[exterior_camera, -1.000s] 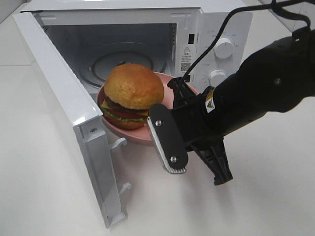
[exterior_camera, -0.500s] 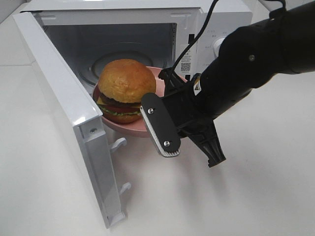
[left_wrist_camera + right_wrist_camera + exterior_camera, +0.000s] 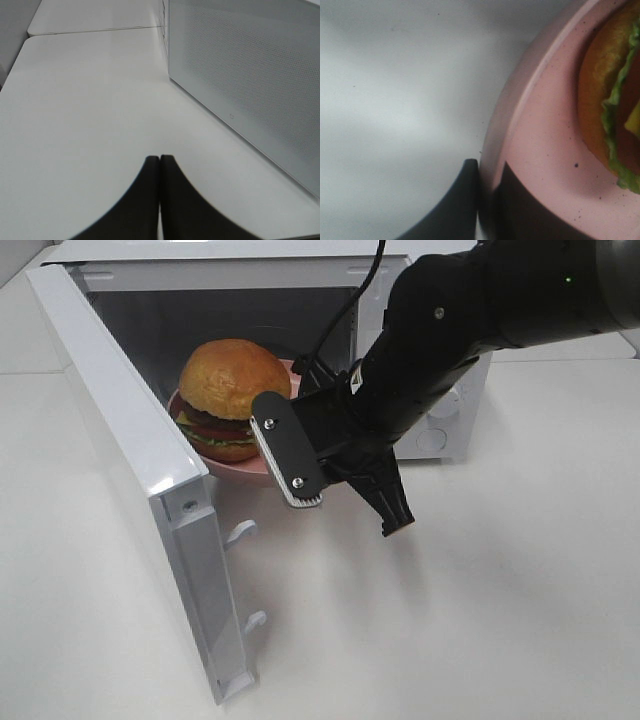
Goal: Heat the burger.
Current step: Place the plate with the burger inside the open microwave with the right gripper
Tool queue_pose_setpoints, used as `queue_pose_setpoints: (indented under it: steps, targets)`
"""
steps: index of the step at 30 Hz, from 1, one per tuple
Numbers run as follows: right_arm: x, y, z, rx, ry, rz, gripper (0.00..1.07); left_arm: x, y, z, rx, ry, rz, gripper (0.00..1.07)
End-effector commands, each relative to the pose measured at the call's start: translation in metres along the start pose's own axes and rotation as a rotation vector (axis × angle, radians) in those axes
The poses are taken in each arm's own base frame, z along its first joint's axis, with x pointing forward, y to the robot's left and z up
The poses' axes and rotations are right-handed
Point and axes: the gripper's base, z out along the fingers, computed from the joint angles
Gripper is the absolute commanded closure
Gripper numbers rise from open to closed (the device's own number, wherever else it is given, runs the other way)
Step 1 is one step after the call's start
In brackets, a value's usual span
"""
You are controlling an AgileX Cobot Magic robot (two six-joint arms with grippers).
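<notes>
The burger [image 3: 232, 390], with its golden-brown bun and green lettuce, sits on a pink plate [image 3: 235, 471] at the mouth of the open microwave [image 3: 250, 252], partly inside the cavity. My right gripper [image 3: 301, 380] is shut on the plate's right rim and holds it up. In the right wrist view the dark fingers [image 3: 465, 200] of that gripper [image 3: 487, 181] pinch the pink plate [image 3: 545, 140], and the burger [image 3: 610, 100] lies just beyond. My left gripper [image 3: 160, 159] is shut on nothing, high over the white table beside the microwave door.
The microwave door [image 3: 130, 440] swings wide open toward the front left, and its perforated panel [image 3: 250, 75] fills the right of the left wrist view. The microwave's control panel [image 3: 447, 420] sits behind my right arm. White tabletop [image 3: 480, 620] extends to the front and right.
My right arm has carried the plate and burger level and further back, from in front of the microwave into its opening. The grip on the rim is unchanged.
</notes>
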Motion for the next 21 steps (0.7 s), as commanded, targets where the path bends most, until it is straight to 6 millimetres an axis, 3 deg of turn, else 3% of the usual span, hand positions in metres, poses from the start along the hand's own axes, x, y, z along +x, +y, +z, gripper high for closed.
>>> queue_pose_setpoints:
  steps: [1,10,12,21]
  targets:
    - [-0.001,-0.023,0.003,0.084,-0.014,0.035,1.07,0.000,-0.001,-0.002,0.001,-0.033,-0.003,1.06]
    - [0.003,-0.046,0.025,0.064,-0.009,0.139,1.07,0.000,-0.001,-0.002,0.001,-0.033,-0.003,1.06]
    - [0.008,-0.062,0.035,0.057,-0.005,0.262,1.07,0.000,-0.001,-0.002,0.001,-0.033,-0.003,1.06]
    - [0.015,-0.086,0.052,0.055,0.000,0.433,1.07,0.000,-0.001,-0.002,0.001,-0.033,-0.003,1.06]
